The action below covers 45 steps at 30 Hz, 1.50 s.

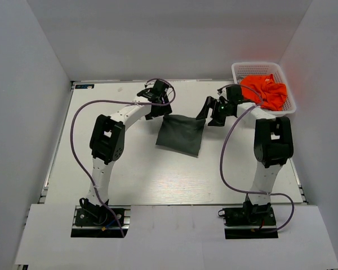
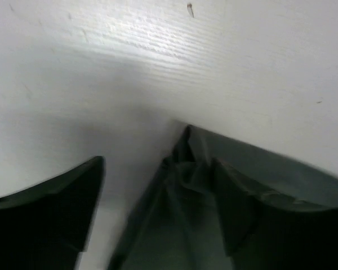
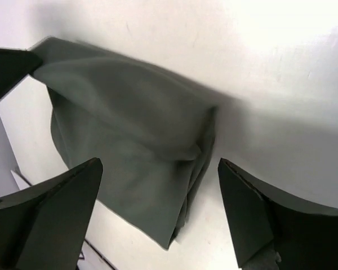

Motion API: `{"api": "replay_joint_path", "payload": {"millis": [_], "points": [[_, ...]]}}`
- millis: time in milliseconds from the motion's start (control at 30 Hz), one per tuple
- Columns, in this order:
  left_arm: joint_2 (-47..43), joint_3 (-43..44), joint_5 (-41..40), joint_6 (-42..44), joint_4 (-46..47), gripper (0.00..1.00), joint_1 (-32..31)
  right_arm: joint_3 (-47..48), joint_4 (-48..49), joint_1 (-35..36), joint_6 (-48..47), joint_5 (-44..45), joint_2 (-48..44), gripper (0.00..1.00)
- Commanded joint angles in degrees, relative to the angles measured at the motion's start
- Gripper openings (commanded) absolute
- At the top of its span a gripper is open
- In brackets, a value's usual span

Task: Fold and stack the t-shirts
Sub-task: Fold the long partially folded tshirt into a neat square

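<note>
- We take as landmark the white plastic lattice basket [image 1: 257, 64], which stands on the white table [image 1: 129, 185] beside the right arm.
- We find the bright orange t-shirt [image 1: 265, 91] of thin fabric crumpled inside the basket. It fills most of the basket and rises above the rim.
- We find the dark olive-grey t-shirt [image 1: 180, 134] of thin fabric folded into a compact, roughly square packet. It lies flat on the table well to the left of the basket and somewhat nearer the arm bases.
- The right wrist view shows this grey shirt [image 3: 129, 124] with stacked layers along one edge. The left wrist view shows one corner of it [image 2: 191, 169] bunched into small creases.
- We place the left gripper [image 1: 158, 112] on the side of the grey packet away from the basket, at the packet's far corner.
- In its own view the left gripper [image 2: 158, 163] has its two black fingers spread, and the bunched corner lies between them. One finger [image 2: 270, 236] overlaps the cloth and the other [image 2: 50, 219] is over bare table. We cannot tell whether either touches the fabric.
- We place the right gripper [image 1: 210, 117] between the grey packet and the basket, just beside the packet's corner nearest the basket.
- In its own view the right gripper [image 3: 158, 163] has its fingers spread wide above the cloth, with nothing pinched between them.
- We note a purple cable [image 1: 73, 129] looping along each arm.
</note>
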Motion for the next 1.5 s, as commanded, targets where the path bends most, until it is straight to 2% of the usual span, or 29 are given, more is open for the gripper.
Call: {"api": "replay_joint_path", "payload": {"millis": [0, 133, 233, 367, 467, 633, 767, 867, 967, 1200, 1300, 1400, 1467], "points": [[-2.87, 2.18, -0.29, 1.04, 3.20, 1.00, 1.94, 5.56, -0.78, -0.51, -3.19, -3.46, 0.67, 0.90], [-7.69, 0.25, 2.60, 3.07, 4.43, 1.00, 1.94, 0.13, 2.90, -0.24, -2.67, -2.70, -7.48, 0.90], [-12.01, -5.98, 6.20, 4.30, 8.80, 1.00, 0.54, -6.10, 4.31, -0.07, -2.32, -0.49, -13.30, 0.90], [-17.99, -17.13, 20.23, 5.71, 19.00, 1.00, 0.01, -10.52, 7.38, 1.42, -1.53, -3.92, -16.12, 0.90], [-18.70, -18.92, 26.22, 5.71, 23.84, 1.00, -0.61, -12.36, 11.24, 2.48, 0.14, -6.99, -15.86, 0.90], [-10.38, -15.07, 27.48, 5.71, 25.79, 1.00, -1.22, -11.58, 20.27, 3.27, 3.39, -7.70, -9.65, 0.90], [-6.41, -17.15, 28.27, 6.24, 32.01, 1.00, 0.79, -11.40, 29.58, 2.83, 7.95, -7.01, -4.54, 0.90], [-2.10, -14.80, 24.95, 6.76, 30.11, 1.00, 0.80, -10.88, 34.53, 2.39, 9.98, -6.82, 0.12, 0.90], [2.30, -11.28, 23.35, 7.29, 24.49, 1.00, 1.32, -10.08, 35.51, 2.31, 10.60, -7.09, 3.99, 0.90], [-1.11, -14.52, 21.24, 7.99, 24.47, 1.00, 1.94, -10.96, 29.10, 2.57, 5.86, -1.64, 2.87, 0.90], [-3.23, -10.77, 19.31, 9.13, 22.90, 1.00, 1.94, -9.30, 24.56, 3.00, 2.87, -0.76, -0.29, 0.90], [-7.09, -7.84, 19.31, 10.36, 20.43, 1.00, 1.94, -7.80, 19.19, 4.58, -1.17, -1.37, -6.35, 0.90], [-12.60, -10.90, 17.30, 10.37, 22.26, 1.00, 1.16, -11.29, 18.64, 5.11, -2.84, 0.12, -13.20, 0.90]]}}
